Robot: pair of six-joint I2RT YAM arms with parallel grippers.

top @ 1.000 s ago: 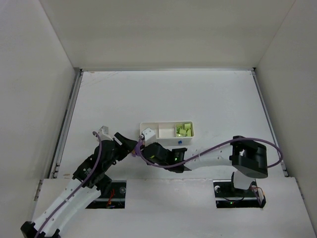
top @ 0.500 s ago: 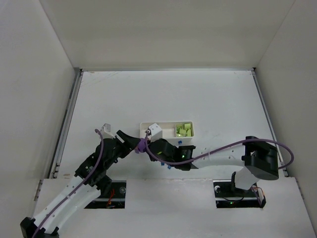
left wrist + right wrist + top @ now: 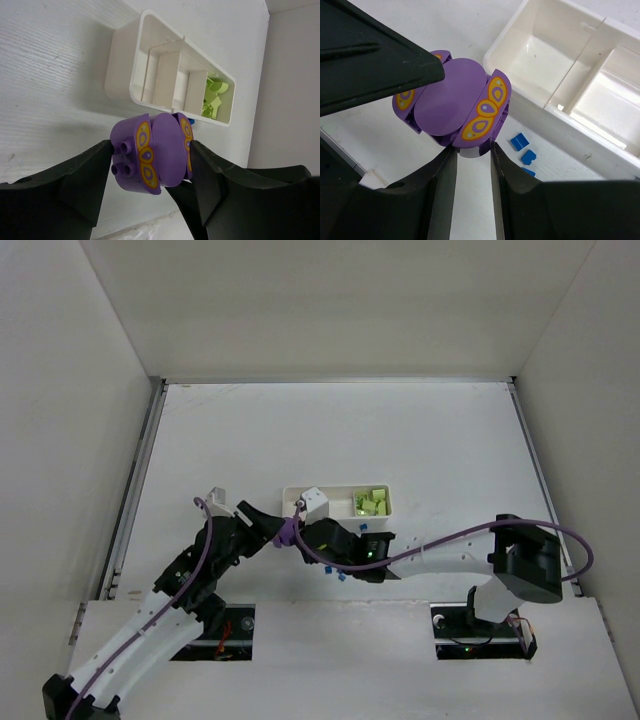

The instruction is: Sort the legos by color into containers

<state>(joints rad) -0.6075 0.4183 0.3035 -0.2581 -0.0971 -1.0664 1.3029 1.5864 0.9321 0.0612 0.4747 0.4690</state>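
While you watch the left wrist view, note that your left gripper [image 3: 150, 150] is clamped on the purple-and-orange piece [image 3: 160, 150], one black finger pressed against each side of it in the lower middle of the frame. That piece hangs above the table [image 3: 50, 75], outside the tray [image 3: 120, 75] and near the tray's closest end, its studs facing the lower left. In the right wrist view your right gripper [image 3: 472, 150] comes up from the bottom of the frame, its fingers close together with only a narrow gap, and the lower edge of the purple piece sits right at their tips; you cannot tell from these views whether they actually pinch it. The long white tray runs toward the lower right of the left wrist view, and yellow-green pieces [image 3: 214, 97] lie in its farthest compartment. A few small blue bricks [image 3: 520, 141] lie on the table just beside the tray's outer wall, at the lower right of the right wrist view.
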